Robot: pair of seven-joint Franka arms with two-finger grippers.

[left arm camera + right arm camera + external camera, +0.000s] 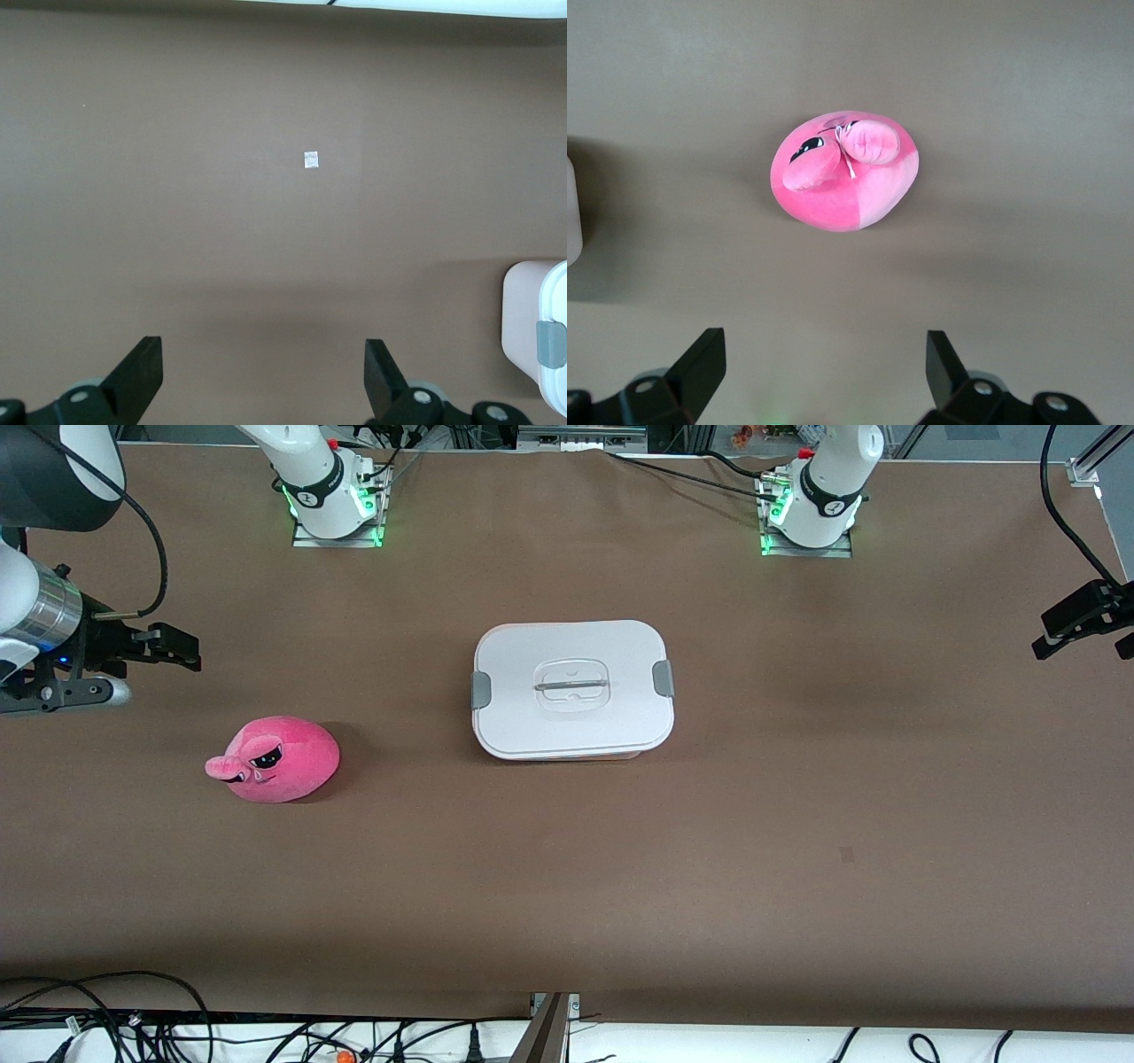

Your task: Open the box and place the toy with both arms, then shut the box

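The box (573, 689) sits lidded mid-surface; the toy (276, 760) lies at its eight o'clock, well apart. Left gripper (262, 376) hovers over bare surface and right gripper (818, 372) over the toy, fingers spread, empty.

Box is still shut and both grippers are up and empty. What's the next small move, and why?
Probably bring the left gripper in over the box, toward the grey clip at its own end. The white lid sits closed with both clips down, the toy lies on the table beside the box, and both grippers are open; the right gripper waits above the toy.
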